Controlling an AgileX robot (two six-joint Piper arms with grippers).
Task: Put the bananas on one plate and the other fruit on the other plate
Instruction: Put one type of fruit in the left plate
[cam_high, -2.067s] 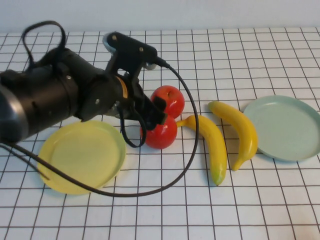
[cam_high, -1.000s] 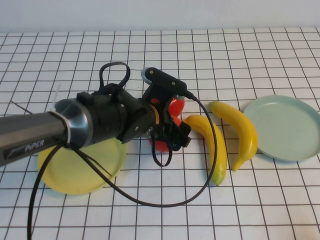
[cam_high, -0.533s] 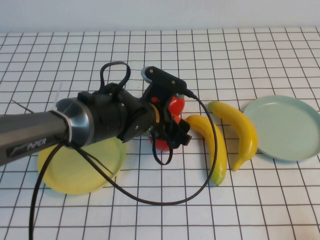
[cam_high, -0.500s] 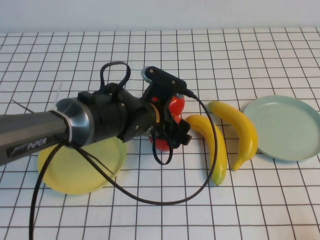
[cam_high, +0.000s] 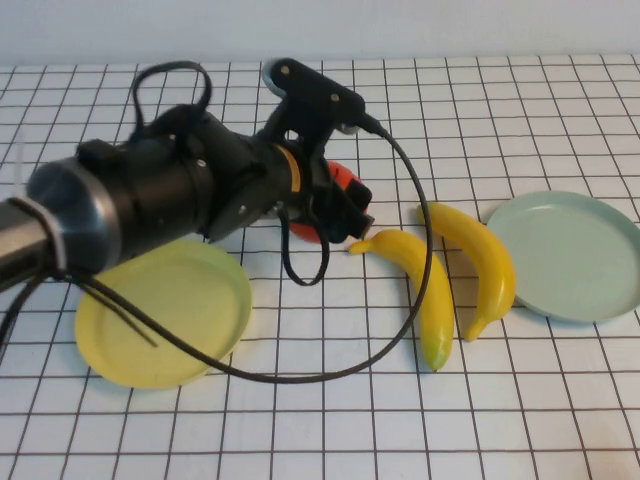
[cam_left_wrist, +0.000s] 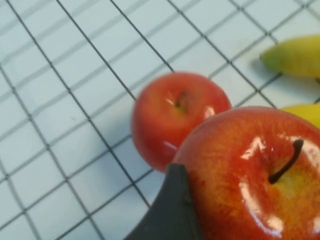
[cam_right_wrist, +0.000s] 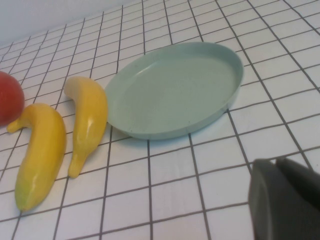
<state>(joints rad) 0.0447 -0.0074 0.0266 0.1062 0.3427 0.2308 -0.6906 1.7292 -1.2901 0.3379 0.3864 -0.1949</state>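
Left gripper (cam_high: 345, 205) is closed around a red apple (cam_left_wrist: 255, 175), holding it above the checked table (cam_high: 300, 420) near the second apple (cam_left_wrist: 172, 115). Both bananas (cam_high: 425, 295) lie beside the pale blue-green plate (cam_high: 570, 255), the yellow plate (cam_high: 165, 315) sits bare, and the right gripper (cam_right_wrist: 287, 200) hangs near the blue-green plate; it is closed and empty.
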